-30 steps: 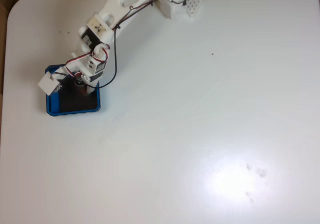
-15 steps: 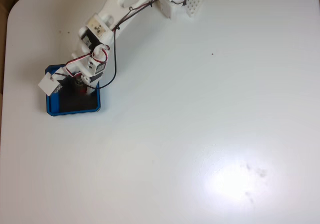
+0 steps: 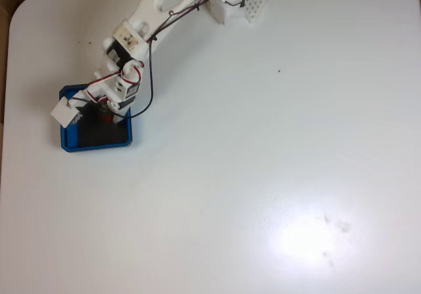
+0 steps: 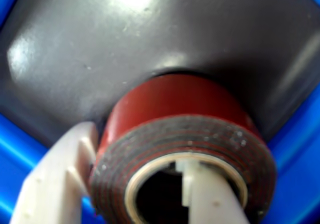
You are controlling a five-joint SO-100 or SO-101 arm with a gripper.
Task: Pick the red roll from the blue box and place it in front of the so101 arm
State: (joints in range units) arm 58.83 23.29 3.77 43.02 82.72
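1. The red roll (image 4: 185, 119) sits inside the blue box (image 3: 66, 143), on its dark floor, near the arm-side wall.
2. The gripper (image 4: 135, 184) is pinching the roll's wall: one finger outside at the left of the wrist view, the other poked into the hollow core. That grips a ring more securely than squeezing across it.
3. The so101 arm (image 3: 141, 24) reaches down over the box, so the lift probably comes next.
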